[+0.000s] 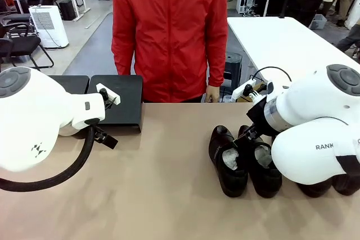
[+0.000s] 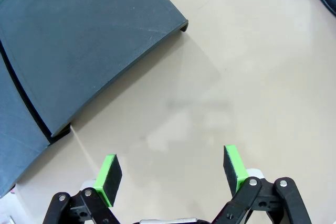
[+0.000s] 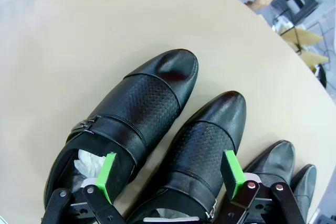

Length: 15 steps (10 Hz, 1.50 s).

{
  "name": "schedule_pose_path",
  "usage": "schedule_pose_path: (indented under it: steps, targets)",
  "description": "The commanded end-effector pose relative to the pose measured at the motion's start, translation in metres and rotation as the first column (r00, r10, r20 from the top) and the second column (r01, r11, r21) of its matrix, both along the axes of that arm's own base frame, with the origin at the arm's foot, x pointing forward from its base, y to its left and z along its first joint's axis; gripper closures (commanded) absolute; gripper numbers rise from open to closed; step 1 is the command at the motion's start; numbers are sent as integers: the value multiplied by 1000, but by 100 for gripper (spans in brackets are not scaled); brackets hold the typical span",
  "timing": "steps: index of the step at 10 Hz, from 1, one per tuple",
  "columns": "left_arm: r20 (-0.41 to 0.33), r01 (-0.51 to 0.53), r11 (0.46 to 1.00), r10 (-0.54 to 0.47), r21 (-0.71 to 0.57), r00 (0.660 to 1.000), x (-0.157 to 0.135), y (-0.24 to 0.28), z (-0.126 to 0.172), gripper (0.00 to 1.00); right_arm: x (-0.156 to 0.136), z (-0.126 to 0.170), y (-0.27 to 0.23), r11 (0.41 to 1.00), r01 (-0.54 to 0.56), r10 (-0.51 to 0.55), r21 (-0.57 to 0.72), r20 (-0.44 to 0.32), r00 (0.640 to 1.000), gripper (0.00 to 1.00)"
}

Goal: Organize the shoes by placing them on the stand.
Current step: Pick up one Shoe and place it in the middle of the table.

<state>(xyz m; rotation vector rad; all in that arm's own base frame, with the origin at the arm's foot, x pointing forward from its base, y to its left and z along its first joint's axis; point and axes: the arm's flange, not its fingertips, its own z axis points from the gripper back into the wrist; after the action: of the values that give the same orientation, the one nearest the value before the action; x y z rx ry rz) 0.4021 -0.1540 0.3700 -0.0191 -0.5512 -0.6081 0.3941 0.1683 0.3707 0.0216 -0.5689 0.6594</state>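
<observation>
Both spread: left gripper (image 2: 172,174) over bare table (image 2: 252,77) beside the stand (image 2: 89,40) edge, right gripper (image 3: 170,174) over two shoes (image 3: 139,103).

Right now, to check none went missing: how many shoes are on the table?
4: first shoe and second shoe side by side right of centre; third shoe and fourth shoe beside them, mostly hidden under the right arm. None on the stand.

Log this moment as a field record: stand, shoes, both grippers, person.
stand: far left on the table, top bare
shoes: four on the table, robot's right, none on the stand
left gripper: open, over table by the stand's corner
right gripper: open, over two shoes' heel ends
person: red jacket, far side, hand by table edge
</observation>
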Motion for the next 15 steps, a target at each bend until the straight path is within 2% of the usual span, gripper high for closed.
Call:
schedule_pose_path:
  steps: [1, 2, 4, 6, 8, 11, 15]
  targets:
    - [0, -3, 1000, 3, -2, 1000, 0, 1, 0, 0, 0, 0, 0, 1000, 0, 0, 0, 0, 1000, 0]
    - [0, 0, 1000, 0, 0, 1000, 0, 0, 0, 0, -8, 17, -9, 998, -16, 16, 60, 12, 1000, 0]
    - [-45, -1, 1000, 0, -12, 999, -12, 5, 45, 0, -23, 66, -35, 988, 15, -18, 153, 22, 1000, 0]
    - [-29, 8, 998, -10, -64, 1000, -29, 11, 89, 0, -40, 104, -67, 970, 5, -18, 242, 49, 999, 0]
    - [5, -2, 987, 3, -161, 1000, -48, 35, 128, 0, -58, 132, -117, 956, 63, -80, 288, 45, 996, 0]
    - [40, 1, 956, 11, -293, 999, -73, 72, 156, 0, -90, 149, -172, 924, 82, -104, 374, 38, 994, 0]
    - [47, -15, 924, 35, -382, 998, -71, 97, 162, 0, -110, 143, -212, 883, 85, -115, 462, 36, 993, 0]
